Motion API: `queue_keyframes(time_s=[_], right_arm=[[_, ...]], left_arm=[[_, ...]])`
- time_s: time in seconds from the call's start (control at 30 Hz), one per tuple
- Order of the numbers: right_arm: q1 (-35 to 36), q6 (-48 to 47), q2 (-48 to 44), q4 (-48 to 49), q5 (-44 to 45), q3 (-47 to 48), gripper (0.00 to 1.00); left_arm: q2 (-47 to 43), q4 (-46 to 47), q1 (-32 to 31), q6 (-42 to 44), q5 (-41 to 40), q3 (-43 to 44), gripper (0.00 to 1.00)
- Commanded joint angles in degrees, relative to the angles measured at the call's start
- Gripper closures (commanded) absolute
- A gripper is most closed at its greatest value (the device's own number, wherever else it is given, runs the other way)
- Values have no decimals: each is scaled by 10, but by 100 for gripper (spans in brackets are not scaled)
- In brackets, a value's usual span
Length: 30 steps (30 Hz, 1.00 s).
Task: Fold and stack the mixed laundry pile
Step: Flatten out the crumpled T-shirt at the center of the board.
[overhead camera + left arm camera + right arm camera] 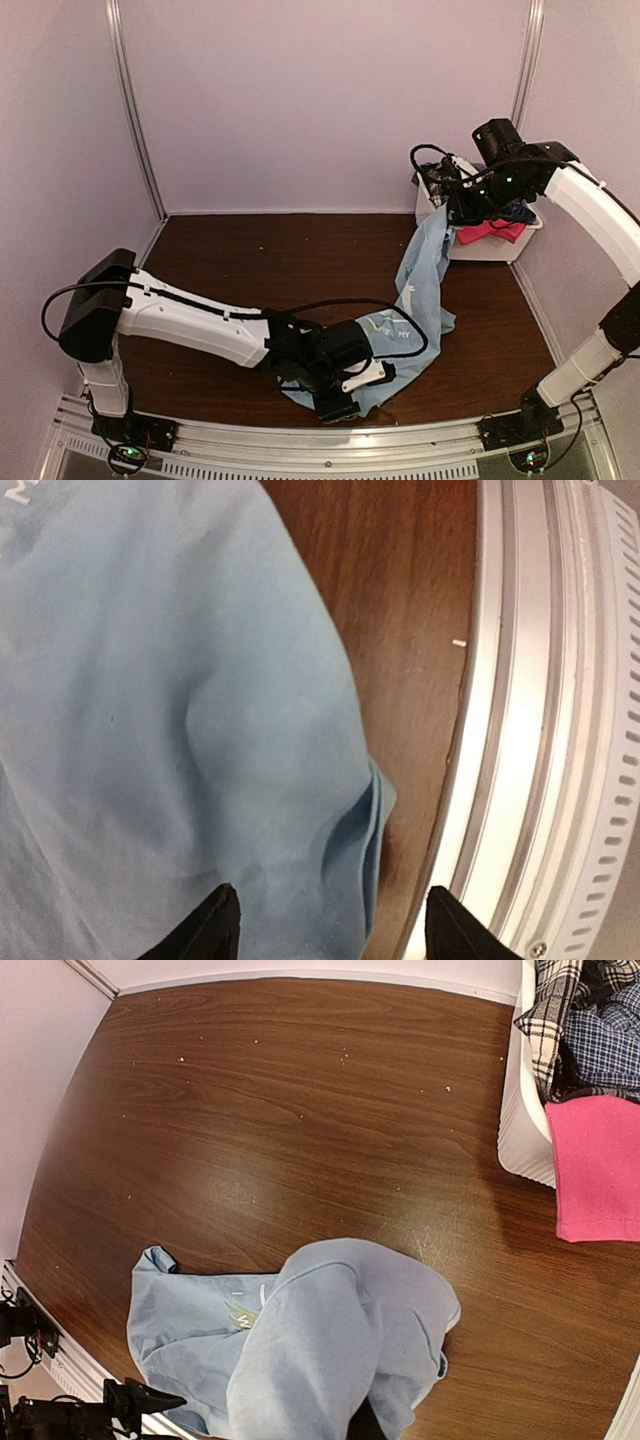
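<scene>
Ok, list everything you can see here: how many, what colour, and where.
T-shirt: one, light blue, hanging from the right end effector down onto the table
basket: one, white, table's far right corner
pink cloth: one, hot pink, draped over the basket's rim
plaid cloth: one, black and white, in the basket
checked shirt: one, blue, in the basket
table: one, dark brown wood
rail: one, silver, along the table's near edge
left end effector: one, black, open, straddling the T-shirt's edge near the rail
right end effector: one, black, shut on the T-shirt, raised beside the basket
</scene>
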Motion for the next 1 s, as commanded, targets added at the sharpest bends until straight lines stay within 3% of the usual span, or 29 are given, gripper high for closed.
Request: queue_keyframes(time_s=[0.0,0.1,0.2,0.3,0.43,0.53,0.6,0.7,0.83,0.97], right_arm=[[-6,4,-24,15,-4,-12,100],[-8,0,-32,13,-7,-23,100],[-8,-4,-46,11,-7,-41,100],[-9,-8,-61,13,-14,-64,100],[-10,-14,-75,15,-18,-90,100],[-11,-20,-76,22,-14,-104,100],[-12,-23,-67,32,-13,-107,100],[-16,-26,-34,61,-10,-110,100],[-18,-34,33,91,-22,-105,100],[-14,-30,92,117,-63,-105,100]], left_arm=[[41,37,-20,31,-32,34,39],[65,19,-22,27,-75,43,51],[63,-13,-25,37,-80,47,69],[28,-53,-30,46,-77,47,100],[-86,-71,-26,15,-76,36,100],[-201,-21,20,-54,-50,-3,100],[-277,42,89,-119,-8,-65,100],[-375,90,246,-222,-1,-185,100],[-393,47,397,-282,-9,-254,100],[-347,3,453,-291,-11,-283,100]])
